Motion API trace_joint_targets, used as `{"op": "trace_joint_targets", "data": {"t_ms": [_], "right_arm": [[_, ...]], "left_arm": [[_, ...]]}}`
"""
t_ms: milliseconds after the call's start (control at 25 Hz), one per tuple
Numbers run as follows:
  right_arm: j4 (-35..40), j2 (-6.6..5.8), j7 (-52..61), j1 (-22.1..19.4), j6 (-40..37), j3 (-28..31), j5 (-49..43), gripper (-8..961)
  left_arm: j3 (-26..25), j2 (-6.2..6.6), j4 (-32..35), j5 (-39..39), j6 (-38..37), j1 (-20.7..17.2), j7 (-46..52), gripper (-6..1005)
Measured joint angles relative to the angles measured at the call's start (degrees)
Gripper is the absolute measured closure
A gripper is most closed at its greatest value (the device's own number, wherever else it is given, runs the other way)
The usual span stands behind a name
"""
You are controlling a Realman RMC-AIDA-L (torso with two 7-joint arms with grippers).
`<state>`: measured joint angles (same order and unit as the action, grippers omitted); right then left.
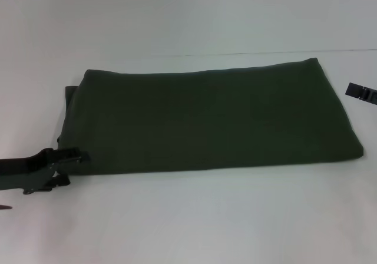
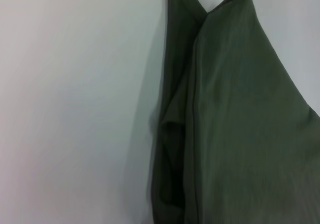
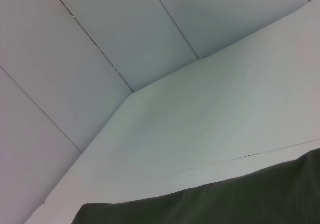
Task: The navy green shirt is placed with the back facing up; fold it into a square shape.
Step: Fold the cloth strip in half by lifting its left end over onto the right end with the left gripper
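Head view shows the left gripper [image 1: 79,156] at the shirt's [image 1: 212,119] near-left corner, jaws open; it should grip every layer before folding across toward the right gripper [image 1: 360,92], whose jaws I cannot tell.

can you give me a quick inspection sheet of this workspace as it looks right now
surface: white table, bare around the cloth
job's things: navy green shirt lies flat, folded into a wide rectangle, not yet square
clutter: nothing seen
grippers: left tool at the shirt's near left corner, its jaws open; right tool just beyond the shirt's right edge, mostly out of view
cables: nothing seen
surroundings: pale panelled wall behind the table
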<state>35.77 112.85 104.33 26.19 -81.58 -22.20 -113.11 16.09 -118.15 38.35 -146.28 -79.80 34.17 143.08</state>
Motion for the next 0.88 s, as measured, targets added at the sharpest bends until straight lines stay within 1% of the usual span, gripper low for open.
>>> {"op": "trace_joint_targets", "data": {"t_ms": [880], "right_arm": [[0.0, -0.18, 0.0, 0.0, -0.08, 0.05, 0.62, 33]], "left_arm": [[2.12, 0.67, -0.57, -1.76, 4.02, 1.84, 0.69, 133]]}}
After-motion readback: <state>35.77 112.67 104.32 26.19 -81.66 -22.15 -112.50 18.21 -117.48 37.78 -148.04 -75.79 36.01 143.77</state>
